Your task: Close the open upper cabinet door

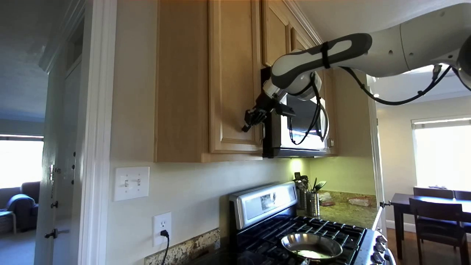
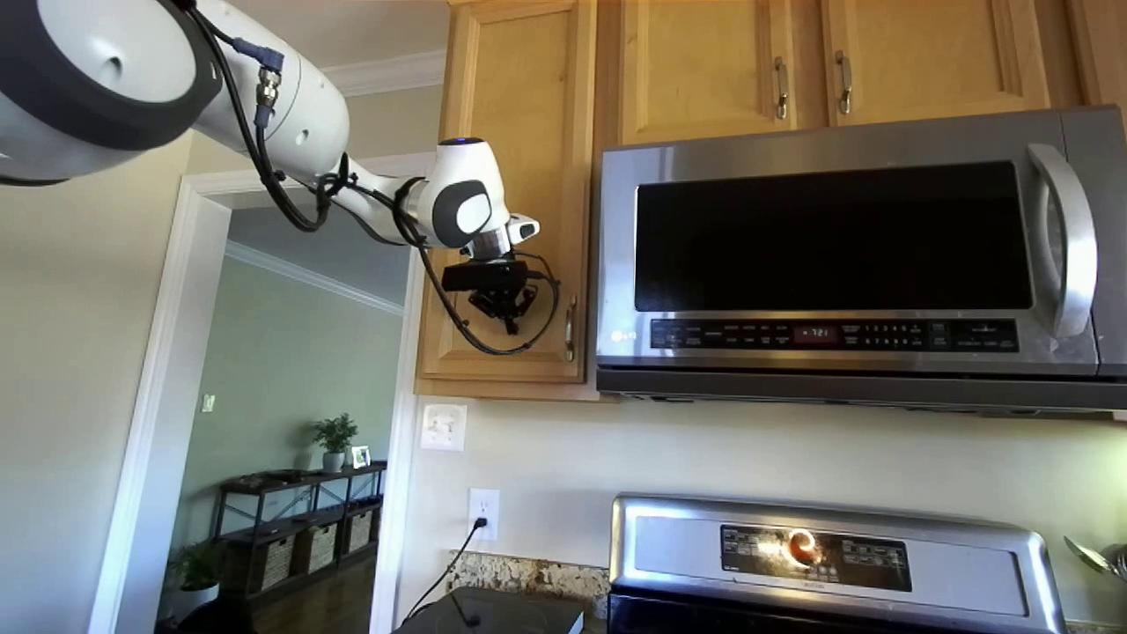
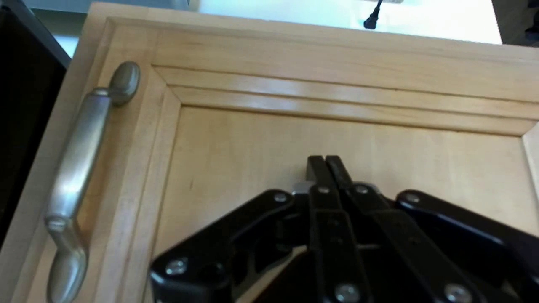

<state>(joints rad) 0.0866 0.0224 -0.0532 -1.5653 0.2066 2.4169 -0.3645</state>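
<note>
The upper cabinet door is light tan wood with a recessed panel. It shows in both exterior views (image 1: 235,70) (image 2: 528,114) and fills much of the wrist view (image 3: 252,139). It lies flat against the cabinet frame and looks closed. Its silver bar handle (image 3: 80,160) is at the left in the wrist view and near the door's lower right in an exterior view (image 2: 570,330). My black gripper (image 3: 325,160) is shut and empty, its tips pointing at the lower panel, beside the handle. It also shows in both exterior views (image 1: 245,127) (image 2: 511,328). I cannot tell whether the tips touch the panel.
The stainless-steel microwave (image 2: 836,238) stands right beside the door. Smaller wood doors (image 2: 704,70) are above it. Below are the stove (image 1: 266,204) and a steel pan (image 1: 312,244). A cable loop (image 2: 493,350) hangs from the wrist.
</note>
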